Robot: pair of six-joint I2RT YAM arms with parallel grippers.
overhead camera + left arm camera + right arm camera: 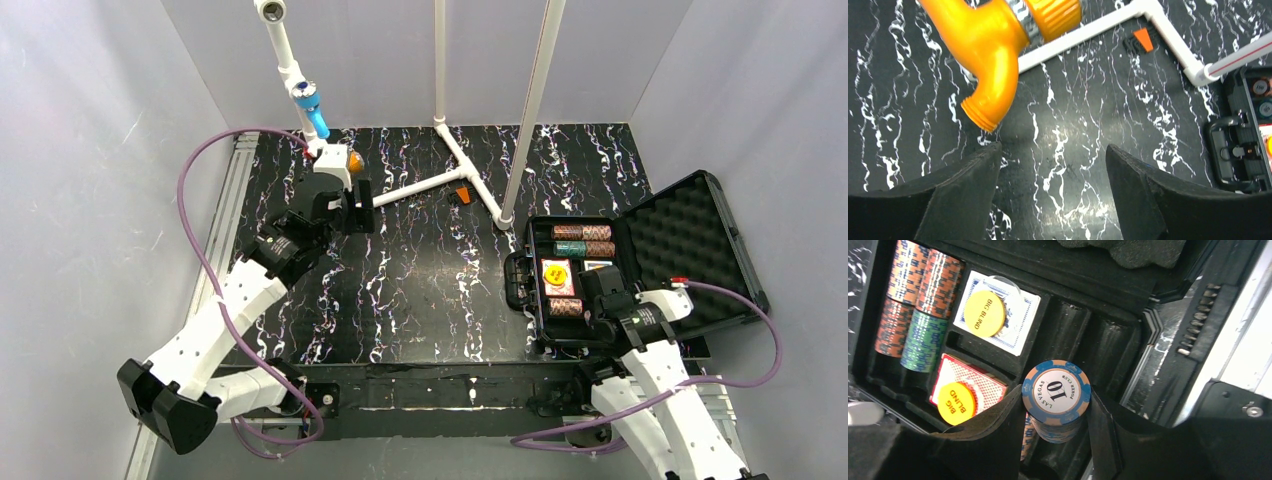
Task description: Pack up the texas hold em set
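Note:
An open black poker case (690, 215) lies at the right of the table. In the right wrist view it (1058, 267) holds rows of red and green chips (913, 310), a blue card deck (1013, 322) and a red deck (988, 385), each with a yellow BIG BLIND button (984, 313). My right gripper (1055, 412) is shut on a stack of blue 10 chips (1056, 390), held over an empty chip groove of the case. My left gripper (1053, 165) is open and empty above the bare table at the far left (352, 215).
A white pipe frame (445, 175) stands on the marbled black table. An orange hose fitting (998, 45) hangs close to my left gripper. A small orange piece (461, 193) lies by the pipe. Empty chip grooves (1098, 340) lie right of the decks.

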